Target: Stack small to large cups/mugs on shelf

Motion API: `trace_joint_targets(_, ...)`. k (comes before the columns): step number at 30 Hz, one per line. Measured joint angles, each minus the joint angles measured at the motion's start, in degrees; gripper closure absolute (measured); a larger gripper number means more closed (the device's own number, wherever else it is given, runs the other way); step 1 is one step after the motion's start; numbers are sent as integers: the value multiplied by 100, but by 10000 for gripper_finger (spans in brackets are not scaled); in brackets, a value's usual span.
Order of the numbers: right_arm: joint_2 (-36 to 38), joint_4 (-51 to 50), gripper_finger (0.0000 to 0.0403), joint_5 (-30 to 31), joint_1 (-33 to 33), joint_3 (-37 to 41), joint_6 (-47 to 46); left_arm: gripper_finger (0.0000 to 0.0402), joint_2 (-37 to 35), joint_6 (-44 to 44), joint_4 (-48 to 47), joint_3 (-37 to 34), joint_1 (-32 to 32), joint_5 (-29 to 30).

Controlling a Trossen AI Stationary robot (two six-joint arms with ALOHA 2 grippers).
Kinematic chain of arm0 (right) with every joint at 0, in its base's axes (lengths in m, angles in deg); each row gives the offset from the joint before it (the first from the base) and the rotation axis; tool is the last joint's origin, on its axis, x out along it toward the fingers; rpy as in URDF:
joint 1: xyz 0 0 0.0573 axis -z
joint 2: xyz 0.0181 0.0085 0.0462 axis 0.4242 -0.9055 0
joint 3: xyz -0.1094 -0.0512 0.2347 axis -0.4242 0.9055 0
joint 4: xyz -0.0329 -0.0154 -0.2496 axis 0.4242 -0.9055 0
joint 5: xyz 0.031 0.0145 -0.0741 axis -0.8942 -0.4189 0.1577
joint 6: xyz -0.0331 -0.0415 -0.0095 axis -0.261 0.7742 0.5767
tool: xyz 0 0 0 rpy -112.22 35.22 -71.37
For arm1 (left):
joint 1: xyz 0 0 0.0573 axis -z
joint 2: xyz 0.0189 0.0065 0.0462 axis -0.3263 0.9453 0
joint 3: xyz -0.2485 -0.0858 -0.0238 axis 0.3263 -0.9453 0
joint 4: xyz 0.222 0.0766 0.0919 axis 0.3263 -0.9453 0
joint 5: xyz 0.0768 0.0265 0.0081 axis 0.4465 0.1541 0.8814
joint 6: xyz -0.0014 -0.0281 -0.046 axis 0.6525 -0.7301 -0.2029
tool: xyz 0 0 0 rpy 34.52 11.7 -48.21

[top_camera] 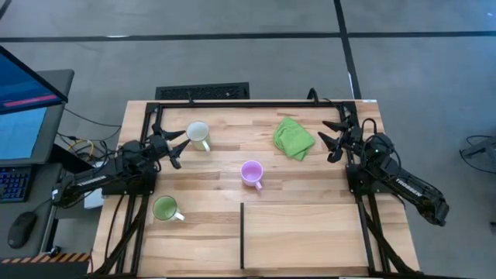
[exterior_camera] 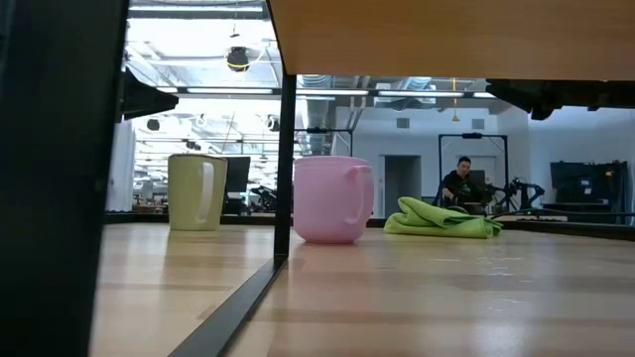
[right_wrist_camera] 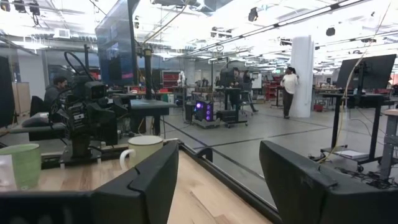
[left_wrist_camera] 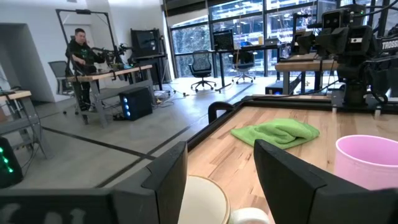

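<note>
Fingers of the left gripper (top_camera: 177,144) stood parted and empty just beside the small cream ceramic mug (top_camera: 198,133), its handle turned toward the table's front. The right gripper (top_camera: 332,139) waited released near the crumpled green cloth (top_camera: 293,137). The light purple mug (top_camera: 251,173) and the green mug (top_camera: 165,208) sat well apart, and the shelf, a pale wood section to the right of a thin black strip (top_camera: 242,235), held nothing. In my judgement, a closing finger might catch the rim off-centre and tip the cream mug.
</note>
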Motion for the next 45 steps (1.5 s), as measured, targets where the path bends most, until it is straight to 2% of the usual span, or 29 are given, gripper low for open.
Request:
trace_joint_targets(36,-2,1,154,-2,2,1,0,223,2,-1,15,-2,-1,-7)
trace_joint_targets(45,0,2,154,-1,1,1,-6,223,1,-386,19,-1,0,-11)
